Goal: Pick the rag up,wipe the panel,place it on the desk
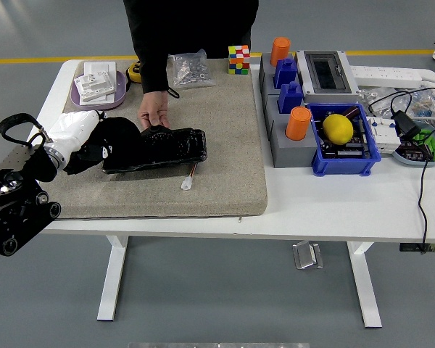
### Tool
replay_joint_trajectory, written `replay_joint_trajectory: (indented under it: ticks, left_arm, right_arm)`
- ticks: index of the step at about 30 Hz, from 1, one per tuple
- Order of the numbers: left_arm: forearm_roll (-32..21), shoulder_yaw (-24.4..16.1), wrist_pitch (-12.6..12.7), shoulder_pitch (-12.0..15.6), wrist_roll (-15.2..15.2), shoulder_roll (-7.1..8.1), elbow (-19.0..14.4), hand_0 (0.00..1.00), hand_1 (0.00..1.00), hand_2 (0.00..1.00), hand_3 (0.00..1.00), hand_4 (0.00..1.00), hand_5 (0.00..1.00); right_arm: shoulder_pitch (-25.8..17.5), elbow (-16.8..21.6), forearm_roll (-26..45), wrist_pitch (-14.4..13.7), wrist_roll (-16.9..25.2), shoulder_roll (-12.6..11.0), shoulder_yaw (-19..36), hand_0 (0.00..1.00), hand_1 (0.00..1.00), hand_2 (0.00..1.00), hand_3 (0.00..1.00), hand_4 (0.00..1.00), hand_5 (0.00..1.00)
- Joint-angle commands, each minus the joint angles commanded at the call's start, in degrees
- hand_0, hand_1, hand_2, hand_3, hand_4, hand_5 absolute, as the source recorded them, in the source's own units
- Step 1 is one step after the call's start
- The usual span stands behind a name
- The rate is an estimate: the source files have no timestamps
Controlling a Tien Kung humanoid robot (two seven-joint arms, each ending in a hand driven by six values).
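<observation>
The left hand (94,141) came in low from the left, fingers curled over the dark rag (119,134) at the left end of the black panel (159,148) on the tan mat (225,145). A person's hand (154,114) pressed the panel's far edge. The blue bin (344,138) held a yellow ball (338,127).

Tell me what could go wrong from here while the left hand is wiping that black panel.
1. A person's hand rests on the black panel's far edge, close to the left hand and the dark rag; another stroke could hit it.
2. The panel's white connector trails loose on the mat and might snag.
3. The hand sits near the mat's left edge, so the rag could be dragged off.
</observation>
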Motion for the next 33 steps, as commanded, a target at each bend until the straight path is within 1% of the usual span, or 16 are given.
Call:
replay_joint_trajectory:
  ticks: [4,11,20,24,26,30,31,33]
  left_arm:
    - [-0.1,0.0,0.0,0.1,0.0,-0.21,0.1,0.236,0.177,0.469,0.365,0.346,0.002]
    - [-0.4,0.3,0.0,0.0,0.0,-1.13,-0.2,0.236,0.176,0.469,0.365,0.347,0.002]
    - [-1.0,1.4,-0.1,-0.8,0.2,-2.86,-0.6,0.235,0.177,0.471,0.367,0.347,0.002]
    - [-1.1,1.7,-0.2,-1.0,0.3,-3.56,-1.0,0.235,0.177,0.471,0.369,0.35,0.002]
    - [-1.2,2.0,-0.2,-1.2,0.4,-3.89,-1.2,0.236,0.177,0.471,0.37,0.35,0.002]
    - [-1.3,2.4,-0.3,-1.8,0.5,-4.82,-1.3,0.236,0.177,0.471,0.37,0.35,0.002]
    - [-1.2,2.7,-0.3,-2.1,0.6,-5.1,-1.4,0.236,0.177,0.471,0.37,0.35,0.002]
    - [-1.4,3.2,-0.3,-2.6,0.6,-5.54,-1.6,0.236,0.177,0.472,0.371,0.35,0.002]
  right_arm:
    - [0.1,0.0,-0.3,0.0,0.0,-0.1,0.1,0.728,0.605,0.681,0.589,0.998,0.43]
    - [0.2,0.0,-0.4,0.0,-0.1,-0.1,0.1,0.728,0.605,0.681,0.588,0.998,0.431]
    - [0.3,0.0,0.8,0.1,0.1,-0.3,-1.3,0.728,0.605,0.681,0.588,0.998,0.43]
    - [0.4,0.0,3.1,0.0,0.6,-0.3,-3.9,0.728,0.605,0.681,0.589,0.998,0.431]
    - [0.5,0.0,3.1,0.0,0.5,-0.3,-4.0,0.727,0.605,0.681,0.588,0.998,0.432]
    - [0.6,0.0,4.7,0.0,0.8,-0.4,-5.9,0.727,0.605,0.681,0.588,0.998,0.432]
    - [0.6,0.0,4.0,0.1,0.6,-0.4,-5.1,0.727,0.605,0.681,0.588,0.998,0.432]
    - [0.7,0.0,4.2,0.1,0.7,-0.4,-5.4,0.727,0.603,0.681,0.589,0.998,0.432]
